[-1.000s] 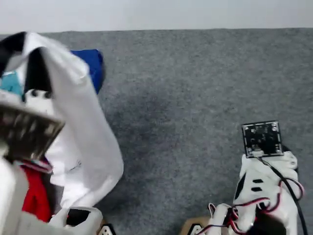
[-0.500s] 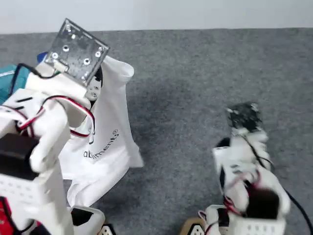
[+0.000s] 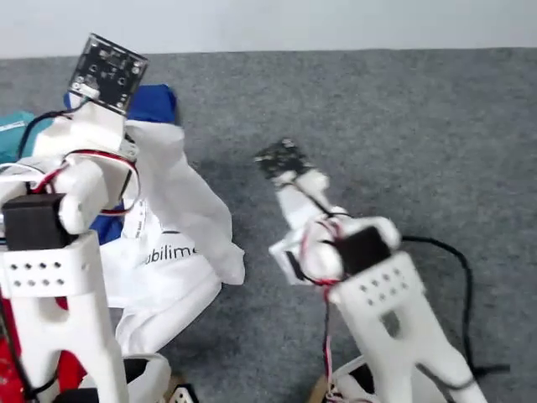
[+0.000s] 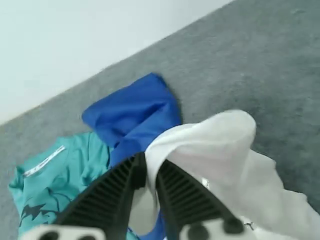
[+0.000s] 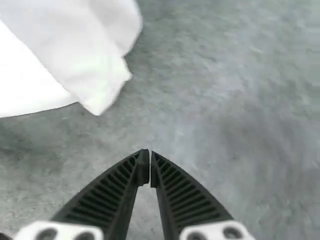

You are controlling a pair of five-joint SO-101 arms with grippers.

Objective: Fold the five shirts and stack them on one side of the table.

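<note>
Left gripper (image 4: 146, 167): fingers pinching white shirt (image 4: 225, 145), bunched. Right gripper (image 5: 145, 167): fingers pressed together, empty, near hem. Fabric light, limp, slumps; likely best grip is free hem corner.

Bright, even light — only a soft shadow on the table (image 3: 403, 126) beside the white shirt (image 3: 183, 208).

I had the left gripper (image 4: 146, 167) clamped on the lettered shirt (image 3: 180, 218) at the table's (image 3: 403, 126) left. A second shirt (image 3: 153, 102) lay behind it, a third shirt (image 3: 13, 138) leftmost, and the right gripper (image 5: 145, 156) near its right hem.
</note>
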